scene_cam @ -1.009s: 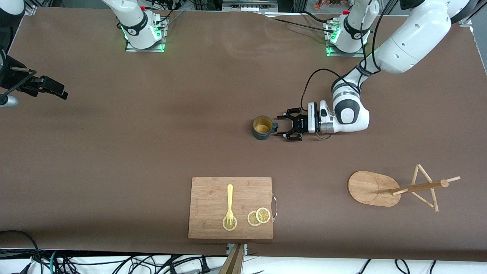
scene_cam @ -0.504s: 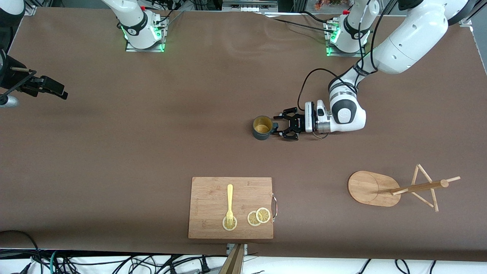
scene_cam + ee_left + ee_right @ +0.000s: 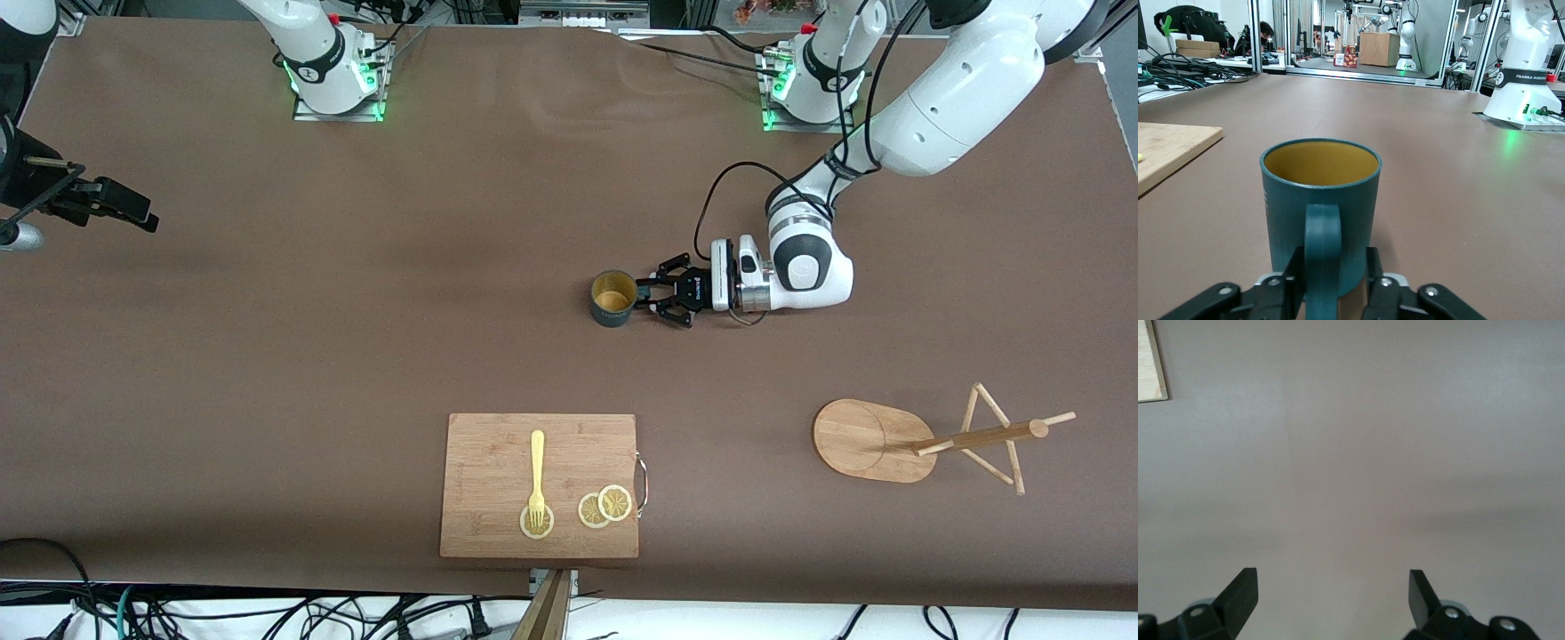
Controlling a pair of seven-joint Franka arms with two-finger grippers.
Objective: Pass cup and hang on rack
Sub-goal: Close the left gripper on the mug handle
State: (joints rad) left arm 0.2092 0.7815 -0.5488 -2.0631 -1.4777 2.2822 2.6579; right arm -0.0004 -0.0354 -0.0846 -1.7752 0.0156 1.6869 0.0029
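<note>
The left gripper (image 3: 653, 298) is closing on the cup's (image 3: 613, 299) handle; a firm, level lift is needed.

The left gripper (image 3: 652, 300) has been advanced low along the table to the cup (image 3: 613, 299), and its fingers (image 3: 1373, 267) have been narrowed about the handle (image 3: 1322, 247); contact appears to be made, though it cannot be confirmed.

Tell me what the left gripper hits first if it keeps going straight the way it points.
The cup. The left gripper lies low over the table, its fingers closing on the cup's handle, so it would likely just push the cup's wall ahead.
</note>
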